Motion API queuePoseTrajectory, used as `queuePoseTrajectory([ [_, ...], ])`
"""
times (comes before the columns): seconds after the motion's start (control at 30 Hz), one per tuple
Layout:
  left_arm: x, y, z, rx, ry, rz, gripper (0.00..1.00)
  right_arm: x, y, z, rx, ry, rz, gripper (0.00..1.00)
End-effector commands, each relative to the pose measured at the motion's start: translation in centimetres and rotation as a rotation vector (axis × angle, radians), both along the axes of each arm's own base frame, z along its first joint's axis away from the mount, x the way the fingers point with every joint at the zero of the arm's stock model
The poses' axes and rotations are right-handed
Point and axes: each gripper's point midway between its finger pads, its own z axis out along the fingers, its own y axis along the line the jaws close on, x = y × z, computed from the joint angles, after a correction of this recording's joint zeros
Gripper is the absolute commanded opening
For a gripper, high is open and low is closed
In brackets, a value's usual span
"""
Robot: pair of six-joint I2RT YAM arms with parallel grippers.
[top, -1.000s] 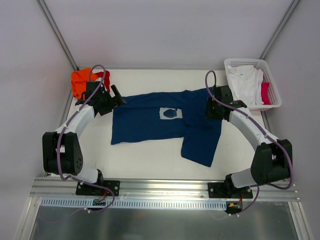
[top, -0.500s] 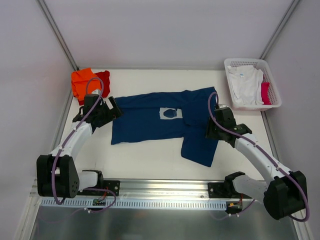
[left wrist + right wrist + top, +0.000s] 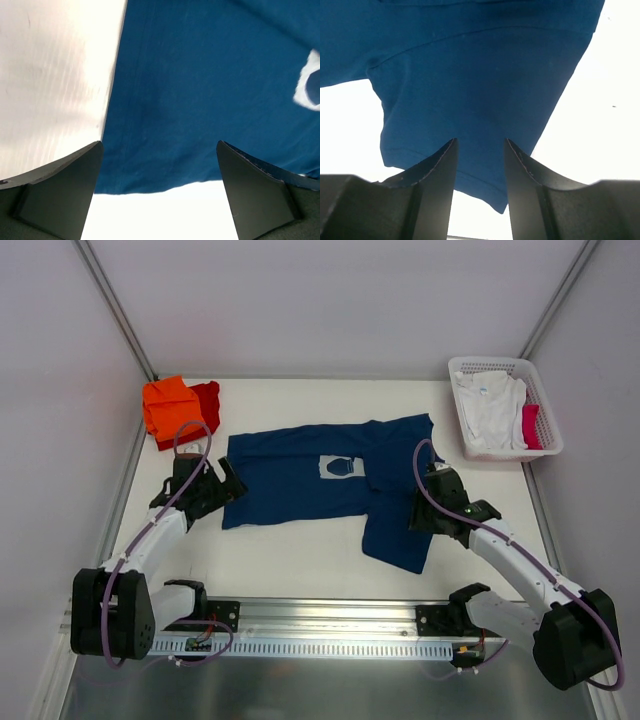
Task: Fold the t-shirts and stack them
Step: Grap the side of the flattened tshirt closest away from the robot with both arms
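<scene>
The navy t-shirt with a pale chest print lies spread on the table, one sleeve reaching toward the front right. My left gripper is open and empty at the shirt's left hem; the left wrist view shows the navy cloth between wide-apart fingers. My right gripper is open and empty over the sleeve, with a narrower gap. Folded orange and red tees lie at the back left. A white tee is in the basket.
A white lattice basket stands at the back right, holding the white tee and a pink-red cloth. Metal frame posts rise at both back corners. A metal rail runs along the table's near edge.
Both arms have drawn back toward the near edge. The left gripper moved from the shirt's upper left corner to its lower left hem; the right moved from the collar side down to the sleeve.
</scene>
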Motion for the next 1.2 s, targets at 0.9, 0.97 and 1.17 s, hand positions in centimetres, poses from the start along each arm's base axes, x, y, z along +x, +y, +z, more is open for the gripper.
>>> queuePoseTrajectory([
  [0.9,-7.3,0.7,-4.5,-0.033,0.16,0.192,0.84,0.2,0.9,-0.1,0.047,-0.017,0.0,0.45],
  [0.97,-7.3,0.7,-4.6,-0.029,0.163,0.197,0.81,0.2,0.9,-0.2,0.044,-0.014,0.005,0.45],
  [1.17,-7.4,0.7,-5.0,-0.022,0.181,0.213,0.72,0.3,0.9,0.3,0.049,-0.026,0.003,0.45],
])
